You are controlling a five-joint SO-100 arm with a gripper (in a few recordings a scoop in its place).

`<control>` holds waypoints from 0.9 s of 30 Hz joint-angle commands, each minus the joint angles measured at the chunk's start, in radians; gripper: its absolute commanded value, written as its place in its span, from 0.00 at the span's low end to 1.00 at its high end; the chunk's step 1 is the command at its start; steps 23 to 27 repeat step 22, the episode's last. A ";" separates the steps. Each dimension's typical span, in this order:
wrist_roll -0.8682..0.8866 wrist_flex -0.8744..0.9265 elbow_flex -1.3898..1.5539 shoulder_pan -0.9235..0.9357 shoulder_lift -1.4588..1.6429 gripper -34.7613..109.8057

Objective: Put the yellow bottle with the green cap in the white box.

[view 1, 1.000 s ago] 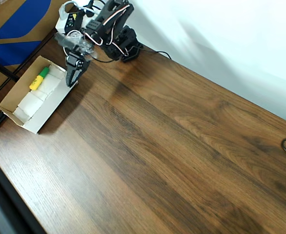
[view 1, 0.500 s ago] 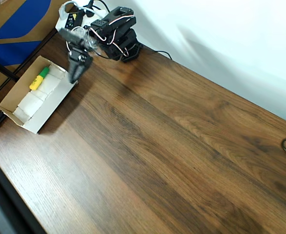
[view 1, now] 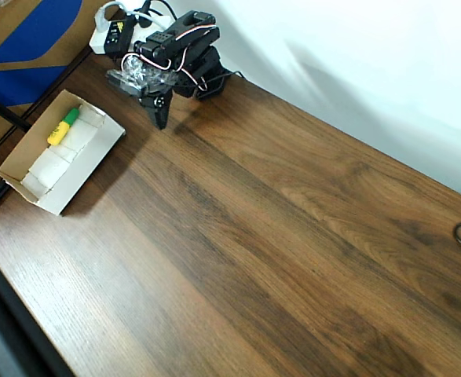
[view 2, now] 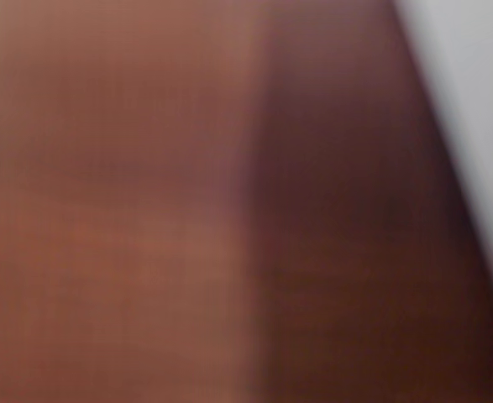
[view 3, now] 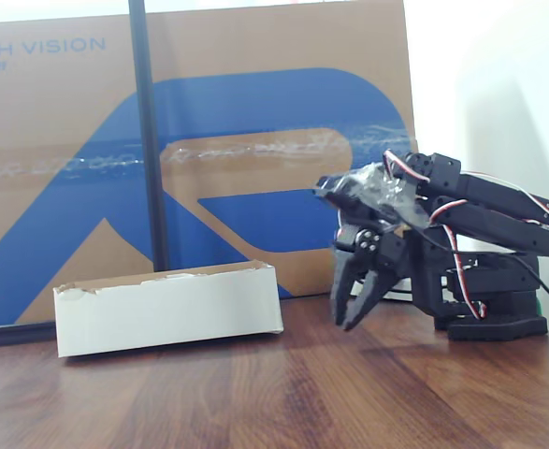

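One small bottle, the yellow bottle with the green cap (view 1: 62, 126), lies on its side inside the white box (view 1: 79, 176), at the far end of the tray in the overhead view, resting on the white padding (view 1: 51, 167) with its cap pointing toward the box's top corner. By my judgement the job looks finished: the bottle sits fully within the walls, touching nothing of mine. It is bright yellow in the body, with a long vivid green cap, tiny beside the shallow tray. The box is white outside with brown cardboard edges, and stands on the wooden surface (view 1: 277, 251) before a brown-and-blue carton (view 3: 255, 140). My fingers (view 3: 354, 306) hang apart from the box, near my own base, pointing slantwise just above the surface. They hold nothing and stand a little parted in the fixed view. My wrist view is a brown blur.
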 commanded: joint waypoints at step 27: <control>-0.020 0.029 -0.006 0.012 0.044 0.24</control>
